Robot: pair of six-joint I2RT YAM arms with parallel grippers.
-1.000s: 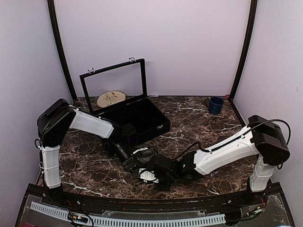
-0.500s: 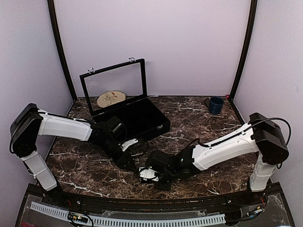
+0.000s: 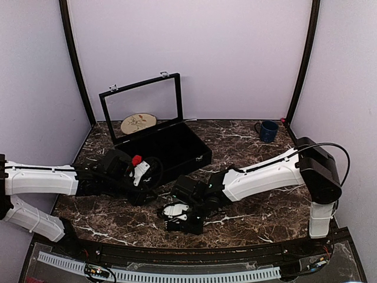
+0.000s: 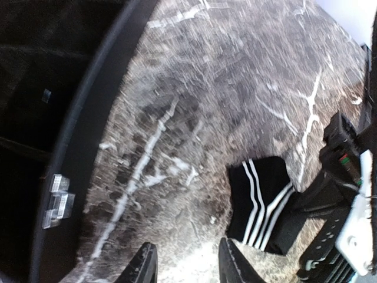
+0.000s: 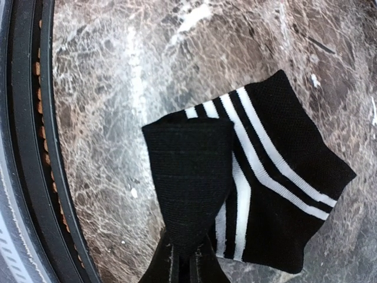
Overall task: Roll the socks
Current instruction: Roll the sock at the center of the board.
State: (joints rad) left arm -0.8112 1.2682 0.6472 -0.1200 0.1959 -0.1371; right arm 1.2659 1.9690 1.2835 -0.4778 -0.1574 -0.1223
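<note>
At the table's near edge, right fingers clamp the black sock by a fold; left fingers gape, empty.

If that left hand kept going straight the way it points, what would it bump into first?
Probably the bare marble tabletop, in the gap between the rim of the black case and the striped black sock. The open left hand aims just beside the sock, though depth is unclear.
</note>
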